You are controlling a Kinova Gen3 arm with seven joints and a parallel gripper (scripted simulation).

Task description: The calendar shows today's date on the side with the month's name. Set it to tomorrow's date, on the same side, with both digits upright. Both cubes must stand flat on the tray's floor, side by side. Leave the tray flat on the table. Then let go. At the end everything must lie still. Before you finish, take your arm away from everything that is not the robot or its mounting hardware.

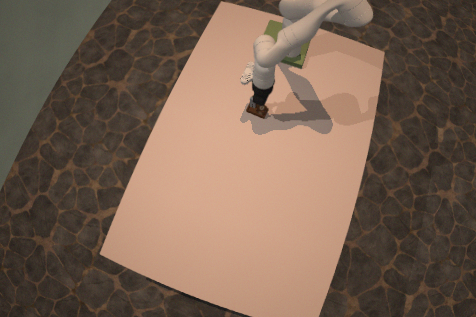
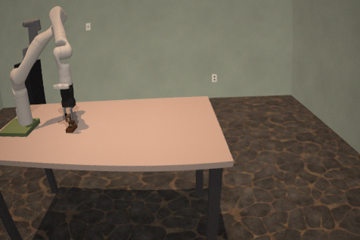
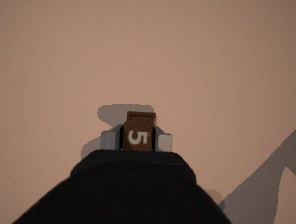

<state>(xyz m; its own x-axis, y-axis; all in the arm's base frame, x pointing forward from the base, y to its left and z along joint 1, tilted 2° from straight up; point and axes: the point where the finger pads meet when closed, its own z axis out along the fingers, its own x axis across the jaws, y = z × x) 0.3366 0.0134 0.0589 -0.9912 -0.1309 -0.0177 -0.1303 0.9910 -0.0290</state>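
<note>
My gripper [image 3: 138,134] is shut on a brown calendar cube [image 3: 137,137] whose face toward the wrist camera shows a white 5. It holds the cube just above the small brown tray [image 3: 141,118], which lies on the pink table top. The cube hides most of the tray and what stands in it. In the top view the gripper [image 1: 260,103] stands upright directly over the tray [image 1: 255,109]. In the exterior view the gripper [image 2: 69,114] hangs a little above the tray [image 2: 71,128]. I cannot see the month's name, but a second cube stands in the tray.
The arm's green base plate [image 1: 290,45] sits at the far end of the table, close behind the tray; it also shows in the side view [image 2: 20,126]. The arm's shadow falls to the right of the tray.
</note>
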